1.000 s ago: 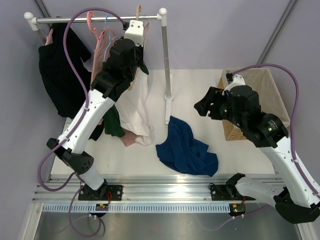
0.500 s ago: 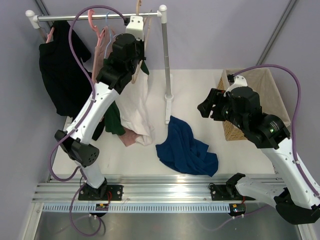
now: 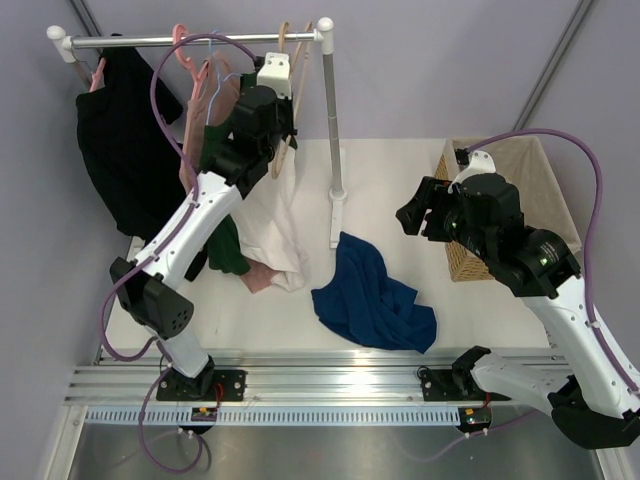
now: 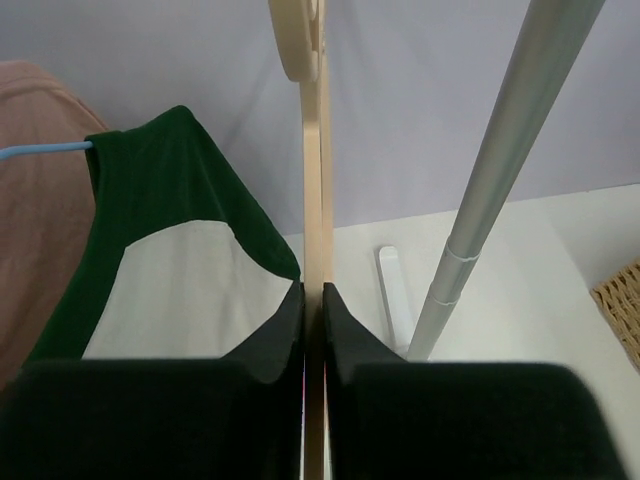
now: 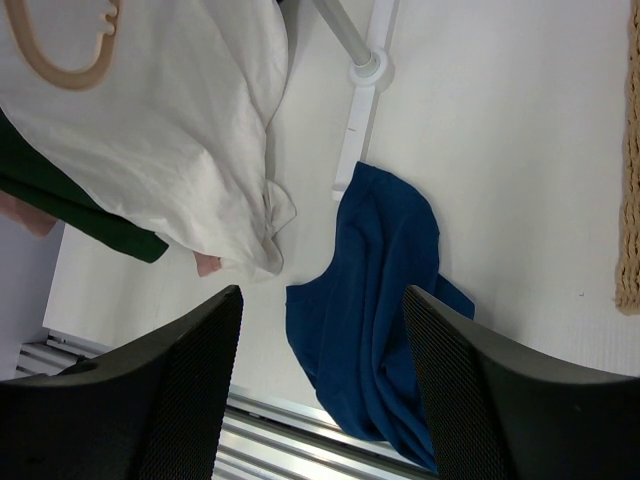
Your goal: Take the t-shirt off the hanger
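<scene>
The dark blue t-shirt lies crumpled on the white table, off any hanger; it also shows in the right wrist view. The tan wooden hanger is bare and hangs near the right end of the rail. My left gripper is shut on it. In the left wrist view the hanger runs edge-on between the closed jaws of the left gripper. My right gripper is open and empty, in the air above and to the right of the t-shirt; in its own view it frames the t-shirt.
A clothes rail on a post carries a black garment, a pink hanger and a white shirt with green sleeves. A wicker basket stands at the right.
My left arm has shifted a little to the right with the wooden hanger in its grip. My right gripper has hardly moved. The t-shirt has not moved.
</scene>
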Robot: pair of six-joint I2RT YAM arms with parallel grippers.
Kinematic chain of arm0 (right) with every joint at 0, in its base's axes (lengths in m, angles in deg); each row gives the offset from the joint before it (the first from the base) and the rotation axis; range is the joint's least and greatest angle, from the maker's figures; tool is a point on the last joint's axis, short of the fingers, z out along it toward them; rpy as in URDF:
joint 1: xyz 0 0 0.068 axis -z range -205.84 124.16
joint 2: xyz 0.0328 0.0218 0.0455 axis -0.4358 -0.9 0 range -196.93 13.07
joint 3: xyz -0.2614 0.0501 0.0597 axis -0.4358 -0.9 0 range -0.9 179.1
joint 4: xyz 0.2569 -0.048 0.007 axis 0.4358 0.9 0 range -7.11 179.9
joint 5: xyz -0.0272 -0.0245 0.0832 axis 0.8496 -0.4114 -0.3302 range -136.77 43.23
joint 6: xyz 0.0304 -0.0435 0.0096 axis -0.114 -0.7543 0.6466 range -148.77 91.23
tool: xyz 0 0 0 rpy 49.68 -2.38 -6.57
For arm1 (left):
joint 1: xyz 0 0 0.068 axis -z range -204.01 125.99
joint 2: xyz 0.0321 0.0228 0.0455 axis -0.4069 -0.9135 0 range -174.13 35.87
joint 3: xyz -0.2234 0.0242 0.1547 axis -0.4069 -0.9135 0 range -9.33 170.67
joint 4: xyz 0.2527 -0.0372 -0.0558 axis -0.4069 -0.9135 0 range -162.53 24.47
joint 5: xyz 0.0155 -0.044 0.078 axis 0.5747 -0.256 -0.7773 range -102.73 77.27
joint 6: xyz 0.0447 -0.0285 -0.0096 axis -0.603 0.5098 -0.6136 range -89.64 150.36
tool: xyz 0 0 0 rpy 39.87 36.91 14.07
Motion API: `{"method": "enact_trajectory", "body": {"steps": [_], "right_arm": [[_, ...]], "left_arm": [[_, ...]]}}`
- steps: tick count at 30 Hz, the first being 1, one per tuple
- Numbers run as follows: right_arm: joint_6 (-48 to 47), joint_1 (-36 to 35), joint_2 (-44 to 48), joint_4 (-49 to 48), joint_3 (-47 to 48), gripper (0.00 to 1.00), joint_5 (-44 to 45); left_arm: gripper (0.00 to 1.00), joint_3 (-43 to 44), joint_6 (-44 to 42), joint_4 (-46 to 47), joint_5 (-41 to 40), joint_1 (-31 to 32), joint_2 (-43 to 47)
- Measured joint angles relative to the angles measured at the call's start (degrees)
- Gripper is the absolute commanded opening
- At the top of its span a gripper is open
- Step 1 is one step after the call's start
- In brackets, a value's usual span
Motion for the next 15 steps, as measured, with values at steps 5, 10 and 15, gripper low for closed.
{"method": "enact_trajectory", "body": {"steps": [5, 10, 15], "right_arm": [[0.02, 0.00, 0.02, 0.02, 0.00, 0.73, 0.02], [-0.24, 0.00, 0.00, 0.46, 0.13, 0.74, 0.50], [-0.63, 0.00, -0.26, 1.20, 0.74, 0.77, -0.20]], "left_arm": [[0.90, -3.26, 0.33, -1.42, 1.29, -0.04, 2.47], [0.99, -5.81, 0.70, -2.84, 1.60, -0.04, 4.39], [0.99, -7.15, 1.03, -6.16, 1.29, -0.04, 9.33]]}}
